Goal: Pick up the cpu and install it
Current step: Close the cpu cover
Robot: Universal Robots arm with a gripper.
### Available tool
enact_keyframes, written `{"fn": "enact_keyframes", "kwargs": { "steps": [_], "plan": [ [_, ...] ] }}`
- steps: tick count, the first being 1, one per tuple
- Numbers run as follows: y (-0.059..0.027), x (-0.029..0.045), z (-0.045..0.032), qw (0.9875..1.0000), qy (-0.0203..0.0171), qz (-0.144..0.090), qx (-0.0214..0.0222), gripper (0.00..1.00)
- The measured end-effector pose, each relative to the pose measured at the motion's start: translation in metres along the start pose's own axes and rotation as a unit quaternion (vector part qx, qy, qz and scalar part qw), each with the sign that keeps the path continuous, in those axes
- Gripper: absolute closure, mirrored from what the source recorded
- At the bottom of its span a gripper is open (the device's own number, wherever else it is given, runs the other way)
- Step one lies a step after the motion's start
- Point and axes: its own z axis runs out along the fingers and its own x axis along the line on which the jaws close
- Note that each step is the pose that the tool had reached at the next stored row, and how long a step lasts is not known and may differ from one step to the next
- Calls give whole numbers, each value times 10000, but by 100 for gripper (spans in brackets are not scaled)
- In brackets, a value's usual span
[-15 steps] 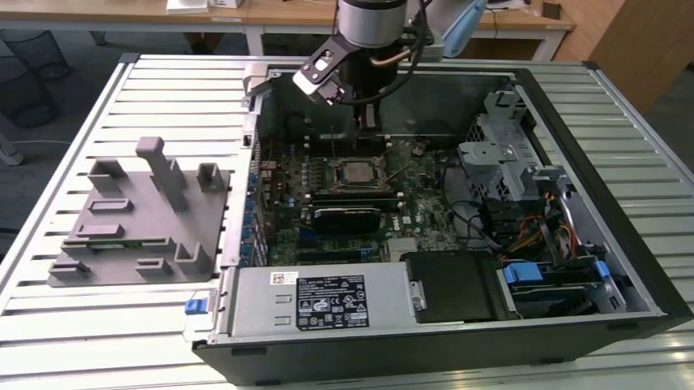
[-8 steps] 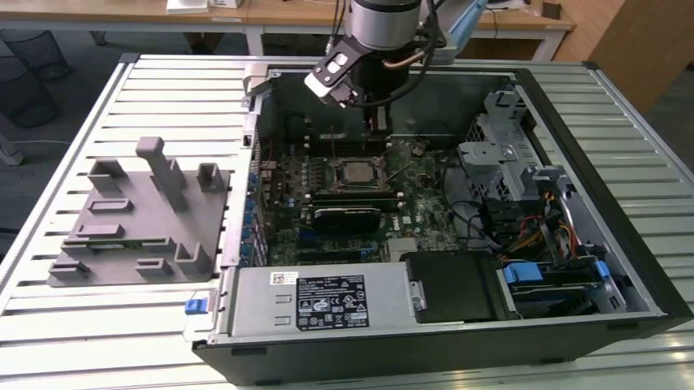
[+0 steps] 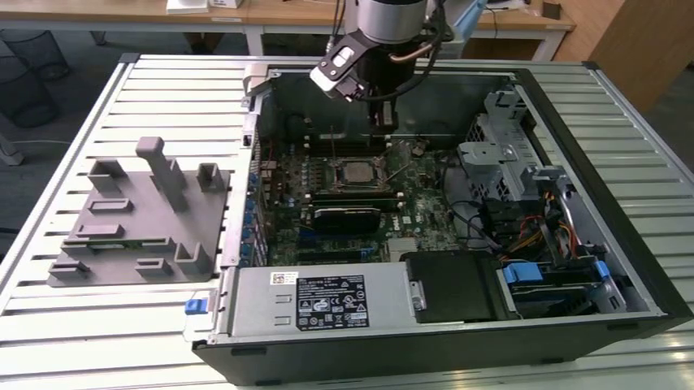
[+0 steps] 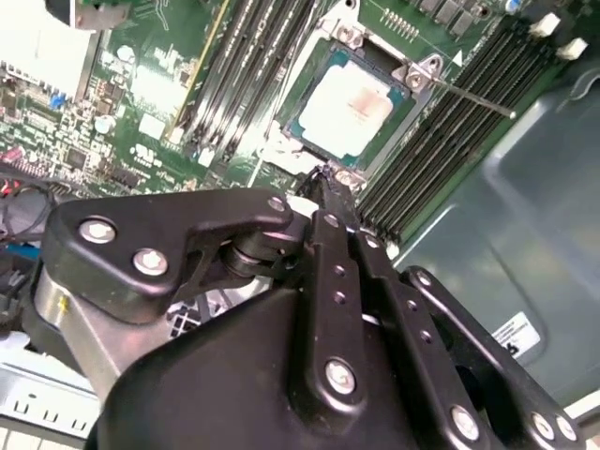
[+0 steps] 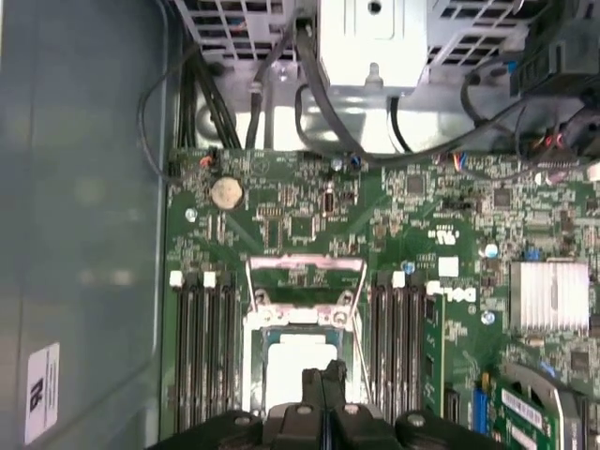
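The black robot hand (image 3: 386,122), fingers pressed together on nothing, hangs inside the open black computer case (image 3: 434,353). In the exterior view the small square silvery-topped cpu (image 3: 356,172) sits in the socket of the green motherboard (image 3: 284,242), at the hand's 7 o'clock, apart from it. A grey plastic fixture tray (image 3: 130,231) rests at the case's 9 o'clock.

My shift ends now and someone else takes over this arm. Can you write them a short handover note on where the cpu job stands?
Pincer: shut, holding nothing, hovering just above the cpu.
Cpu: lying in the motherboard socket, silvery top up, apart from the pincer.
Done: the cpu is placed in the socket.
Left: the socket's metal frame is flipped open, not closed over the cpu. Whether the cpu sits fully flat cannot be told.
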Motion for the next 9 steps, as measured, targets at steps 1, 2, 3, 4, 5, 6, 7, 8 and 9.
{"fn": "enact_keyframes", "kwargs": {
  "steps": [1, 2, 3, 4, 5, 6, 7, 8, 9],
  "plan": [
    [22, 0, 0, 10000, -1, 0, 1, 89],
    [46, 0, 2, 10000, -1, 0, 1, 89],
    [73, 0, 4, 10000, -1, 0, 1, 89],
    [101, 0, 6, 10000, -1, 0, 1, 89],
    [125, -1, 7, 10000, -1, 0, 1, 89],
    [148, -1, 9, 10000, -1, 0, 1, 89],
    [171, -1, 10, 10000, -1, 0, 1, 89],
    [189, -1, 12, 10000, -1, 0, 1, 89],
    [203, 0, 13, 10000, -1, 0, 1, 89]
  ]
}}
